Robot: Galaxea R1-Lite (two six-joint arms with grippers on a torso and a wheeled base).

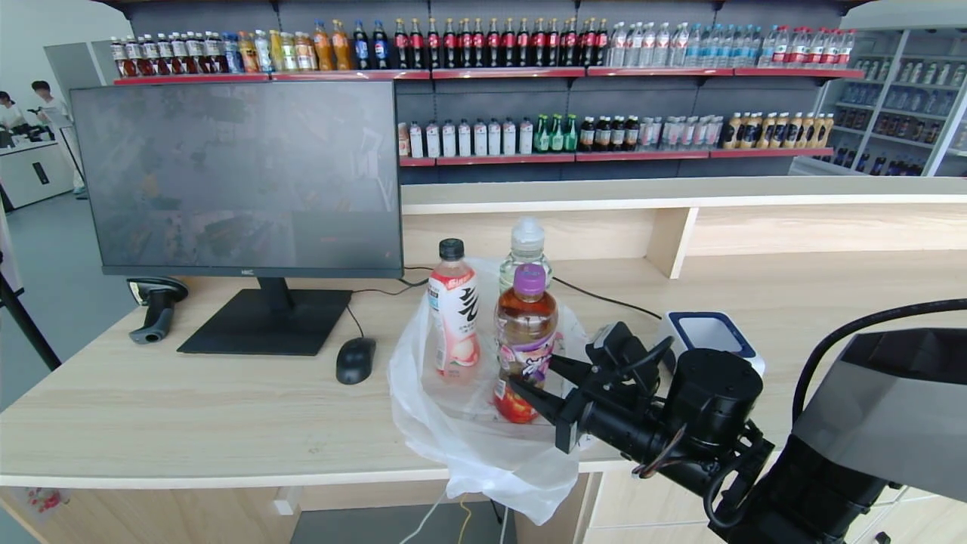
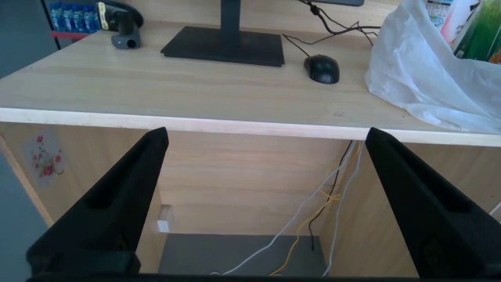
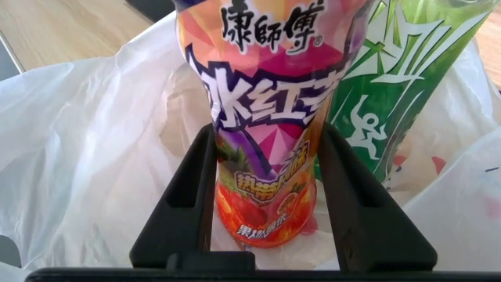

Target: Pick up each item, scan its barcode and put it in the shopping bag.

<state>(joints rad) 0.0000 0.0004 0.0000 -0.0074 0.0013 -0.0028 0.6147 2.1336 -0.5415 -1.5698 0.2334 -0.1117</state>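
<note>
head: above counter (image 1: pixel 189 408) | left wrist: facing edge | right wrist: close | shared: bag (image 1: pixel 483 446)

Your purple-capped bottle (image 3: pixel 262 141) loses its cap past the right wrist view's edge — the green-labelled bottle (image 3: pixel 391 86) beside it is cropped too. The shopping bag (image 2: pixel 423 70) runs off the left wrist view, and the handheld scanner (image 2: pixel 124 35) is clipped.

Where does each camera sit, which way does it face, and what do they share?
Head view: on the head, facing forward and down at the counter; the right arm and right hand show.
Left wrist view: low before the counter's edge, facing its front; the open left hand frames it.
Right wrist view: close on the purple-capped bottle gripped by the right hand.
Shared: the shopping bag in all three.
</note>
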